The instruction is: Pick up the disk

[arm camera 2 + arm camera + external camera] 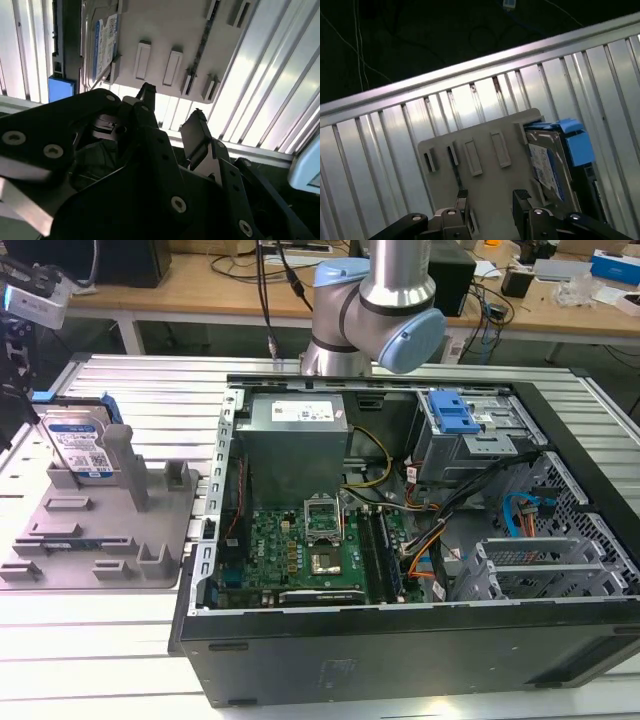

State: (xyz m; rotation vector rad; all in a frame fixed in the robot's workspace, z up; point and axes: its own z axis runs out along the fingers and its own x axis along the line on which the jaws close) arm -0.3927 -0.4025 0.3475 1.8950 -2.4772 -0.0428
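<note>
**Inspector A:** Where is the disk recorded?

**Inspector B:** The disk (78,445) is found standing on edge at the far end of the grey fixture tray (100,540). It is at the exterior view's left, well apart from the open computer case (400,665). Its printed label and blue side rail are made out in both wrist views.

**Inspector A:** What is noted of the gripper?

**Inspector B:** The gripper (491,197) is noted with its jaws parted and nothing held between them. In both wrist views it is seen over the tray's slotted face, beside the disk and not around it. No contact with the disk is observed.

**Inspector A:** How is progress assessed?

**Inspector B:** No part of the pick-up is judged complete. The disk is neither grasped nor lifted, and it is seated in the tray. The approach is judged only partly made: the tray is reached, but the jaws are not lined up on the disk. Alignment, grasp and lift are all entered as outstanding.
</note>
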